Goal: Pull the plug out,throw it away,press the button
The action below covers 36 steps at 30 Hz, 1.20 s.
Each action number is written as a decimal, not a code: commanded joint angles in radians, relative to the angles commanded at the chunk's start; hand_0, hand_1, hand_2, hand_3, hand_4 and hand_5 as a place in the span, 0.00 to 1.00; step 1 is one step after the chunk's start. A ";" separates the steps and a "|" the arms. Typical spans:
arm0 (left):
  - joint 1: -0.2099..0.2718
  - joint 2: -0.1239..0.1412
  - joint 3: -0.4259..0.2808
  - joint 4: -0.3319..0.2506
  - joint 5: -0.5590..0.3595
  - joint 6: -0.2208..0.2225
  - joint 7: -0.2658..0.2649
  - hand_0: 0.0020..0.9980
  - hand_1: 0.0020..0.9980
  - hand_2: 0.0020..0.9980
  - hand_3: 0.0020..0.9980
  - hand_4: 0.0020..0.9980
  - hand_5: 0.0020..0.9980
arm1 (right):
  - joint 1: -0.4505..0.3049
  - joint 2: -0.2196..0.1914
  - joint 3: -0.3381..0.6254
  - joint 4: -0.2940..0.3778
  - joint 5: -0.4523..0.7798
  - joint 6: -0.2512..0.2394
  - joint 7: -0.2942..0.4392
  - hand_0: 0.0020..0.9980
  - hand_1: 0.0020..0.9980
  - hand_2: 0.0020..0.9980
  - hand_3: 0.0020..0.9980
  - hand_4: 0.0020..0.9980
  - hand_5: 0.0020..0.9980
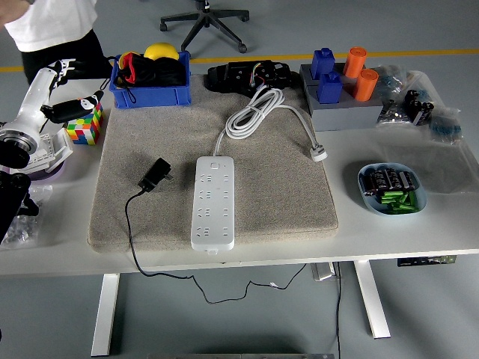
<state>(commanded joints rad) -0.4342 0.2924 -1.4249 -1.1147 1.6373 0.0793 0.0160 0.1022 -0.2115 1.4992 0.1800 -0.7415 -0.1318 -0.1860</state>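
Bright, even overhead light leaves only faint soft shadows on the white tabletop (389,232), everything sharp, without glare or blur.

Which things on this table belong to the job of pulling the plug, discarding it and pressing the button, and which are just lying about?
Part of the job:
white power strip
black plug, lying unplugged on the mat
left hand, at the table's left edge

Lying about:
Rubik's cube
blue bin
coiled white cable
bowl of batteries
blue and orange blocks
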 joint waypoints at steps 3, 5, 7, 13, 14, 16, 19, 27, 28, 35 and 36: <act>0.013 0.001 -0.004 -0.004 -0.006 -0.004 -0.001 0.90 0.93 0.86 0.86 0.80 0.32 | 0.000 0.001 -0.001 0.000 0.000 0.000 0.001 0.74 0.66 0.64 0.62 0.66 0.48; 0.020 -0.004 -0.007 -0.005 -0.009 -0.006 0.001 0.90 0.93 0.86 0.86 0.80 0.32 | 0.000 0.002 -0.004 0.000 0.003 0.000 0.004 0.74 0.66 0.64 0.62 0.66 0.48; 0.026 -0.015 -0.007 -0.002 -0.009 -0.024 0.018 0.89 0.92 0.86 0.86 0.79 0.39 | 0.001 0.003 -0.008 0.000 0.005 0.001 0.004 0.74 0.66 0.64 0.62 0.66 0.49; 0.036 -0.023 -0.010 0.001 -0.022 -0.022 0.008 0.89 0.92 0.86 0.86 0.79 0.39 | 0.001 0.002 -0.013 0.000 0.006 -0.001 0.004 0.74 0.66 0.64 0.62 0.66 0.49; 0.038 -0.023 -0.011 0.000 -0.023 -0.021 0.007 0.90 0.93 0.86 0.86 0.79 0.61 | 0.000 0.001 -0.013 0.000 0.005 -0.002 0.003 0.74 0.66 0.64 0.62 0.66 0.49; 0.039 -0.022 -0.012 -0.001 -0.024 -0.021 0.009 0.90 0.93 0.86 0.86 0.79 0.61 | 0.000 0.000 -0.012 0.000 0.003 -0.003 0.000 0.74 0.66 0.64 0.62 0.66 0.49; 0.043 -0.022 -0.015 -0.005 -0.024 -0.019 0.005 0.90 0.93 0.86 0.86 0.79 0.61 | 0.000 0.000 -0.007 0.000 -0.001 -0.004 -0.002 0.74 0.66 0.64 0.62 0.66 0.49; 0.048 -0.025 -0.024 -0.015 -0.028 -0.018 0.003 0.89 0.88 0.80 0.85 0.79 0.57 | -0.001 0.002 -0.010 0.000 0.003 -0.003 0.001 0.74 0.66 0.64 0.62 0.66 0.48; 0.048 -0.026 -0.027 -0.016 -0.029 -0.017 0.001 0.89 0.88 0.80 0.85 0.79 0.57 | -0.001 0.002 -0.009 0.000 0.002 -0.003 0.001 0.74 0.66 0.64 0.62 0.66 0.48; 0.050 -0.027 -0.037 -0.020 -0.026 -0.017 0.001 0.89 0.88 0.80 0.85 0.78 0.57 | -0.003 0.005 -0.005 0.000 0.001 -0.003 0.000 0.74 0.66 0.64 0.62 0.66 0.49; 0.050 -0.028 -0.038 -0.021 -0.026 -0.017 0.001 0.89 0.88 0.80 0.85 0.78 0.57 | -0.003 0.005 -0.005 0.000 0.001 -0.003 0.000 0.74 0.66 0.64 0.62 0.66 0.49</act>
<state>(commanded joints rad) -0.3839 0.2649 -1.4630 -1.1353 1.6111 0.0620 0.0169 0.0997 -0.2065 1.4941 0.1800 -0.7402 -0.1347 -0.1858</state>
